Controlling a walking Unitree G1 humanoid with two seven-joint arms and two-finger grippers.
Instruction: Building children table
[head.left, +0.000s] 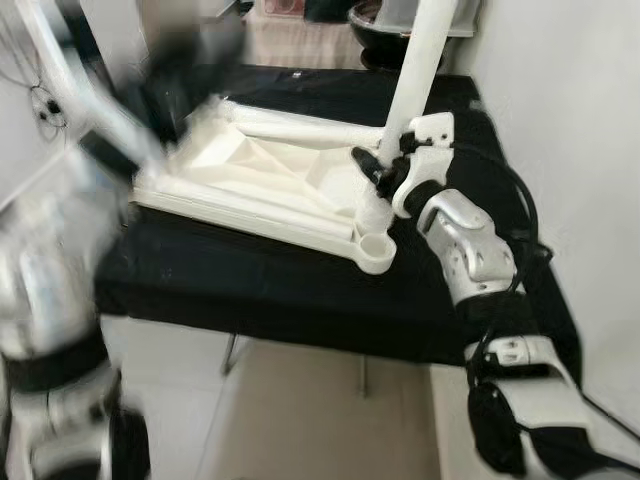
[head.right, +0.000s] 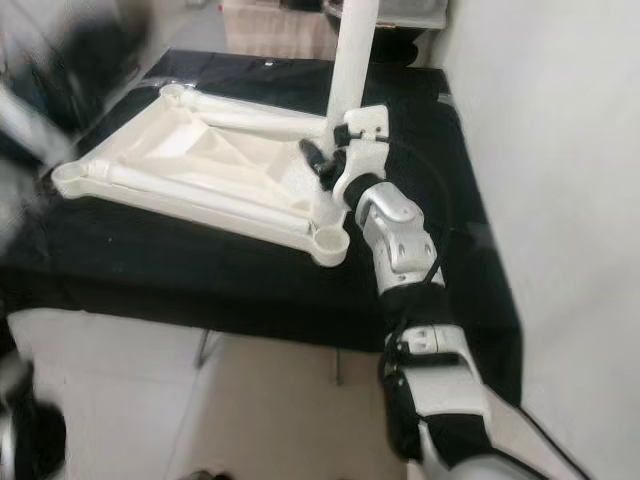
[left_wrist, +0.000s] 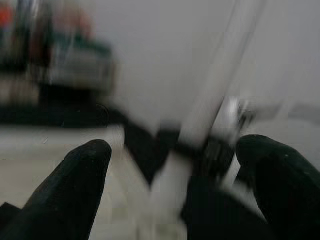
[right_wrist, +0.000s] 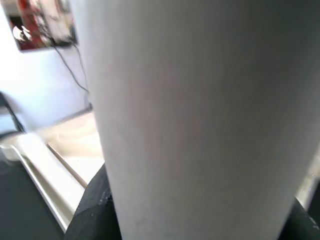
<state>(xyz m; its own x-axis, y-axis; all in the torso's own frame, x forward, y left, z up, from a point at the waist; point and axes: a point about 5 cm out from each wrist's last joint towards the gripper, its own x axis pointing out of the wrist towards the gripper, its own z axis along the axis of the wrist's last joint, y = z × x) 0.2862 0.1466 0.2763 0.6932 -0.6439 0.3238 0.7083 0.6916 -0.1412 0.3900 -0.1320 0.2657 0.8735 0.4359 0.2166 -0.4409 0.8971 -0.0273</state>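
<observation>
Right hand (head.right: 322, 158): pinching the lower end of the upright white leg (head.right: 352, 60), just above the frame's right-hand socket; in the right wrist view black fingers (right_wrist: 90, 210) wrapped round the white tube.
Leg: standing near vertical, foot at the near-right corner socket; seating depth hidden behind the hand.
Table frame (head.left: 270, 185): white, lying upside down on the black-covered desk (head.left: 250, 285), ribs and corner sockets facing up; near-right socket (head.left: 375, 250) open, far-left socket (head.right: 172, 93) and near-left socket (head.right: 68, 178) open too.
Left hand (left_wrist: 175, 165): fingers (left_wrist: 75, 185) spread apart, gripping nothing, aimed toward the leg and the right hand; heavily blurred on the left of the eye views.
Step in hand: by judgement, fitting the first leg into its socket.
Next move: probably pressing or twisting the leg straight down while kept upright, with the left hand steadying the frame or the tube.
Progress: early, three sockets apparently unfilled.
</observation>
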